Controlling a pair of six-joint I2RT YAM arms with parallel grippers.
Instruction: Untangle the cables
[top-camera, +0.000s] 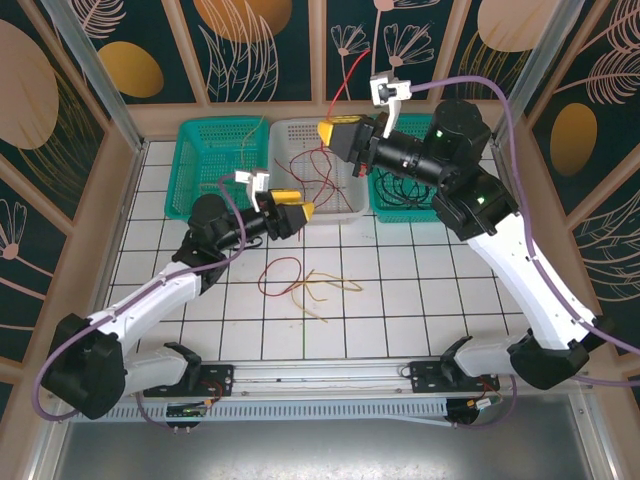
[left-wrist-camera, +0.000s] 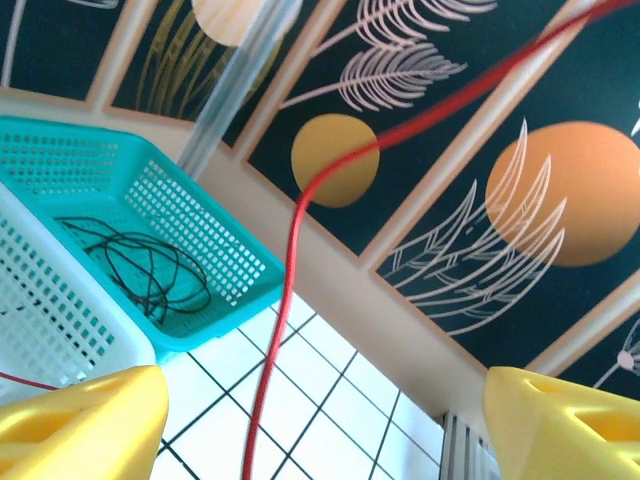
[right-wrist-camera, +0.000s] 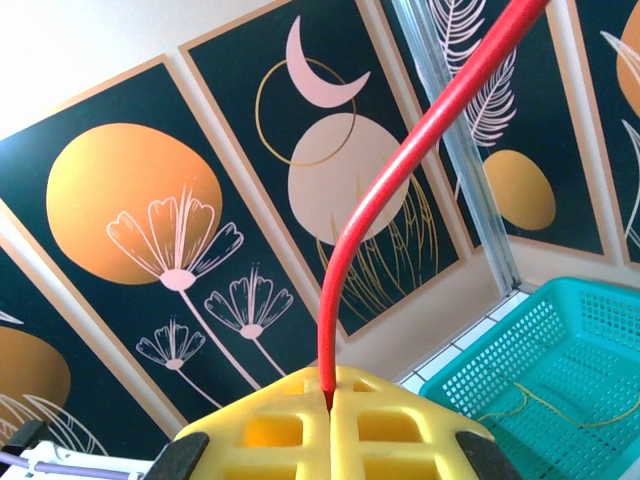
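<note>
My right gripper (top-camera: 323, 132) is raised over the white basket (top-camera: 352, 208), shut on a red cable (top-camera: 348, 75) that rises from its tips; the pinch shows in the right wrist view (right-wrist-camera: 328, 392) with the red cable (right-wrist-camera: 400, 170) arcing upward. More red cable (top-camera: 312, 168) hangs into the white basket. My left gripper (top-camera: 303, 209) hovers at the basket's front left, open. In its wrist view the left gripper (left-wrist-camera: 320, 430) has a red strand (left-wrist-camera: 290, 290) passing untouched between the wide yellow fingers (left-wrist-camera: 80, 420). A red loop (top-camera: 280, 272) and a pale yellow cable (top-camera: 322, 290) lie on the tiles.
A green basket (top-camera: 200, 140) at back left holds a pale yellow strand (right-wrist-camera: 540, 400). Another green basket (top-camera: 385, 205) at back right holds a black cable (left-wrist-camera: 150, 270). Patterned wall panels and a metal frame enclose the white tiled table (top-camera: 420, 300).
</note>
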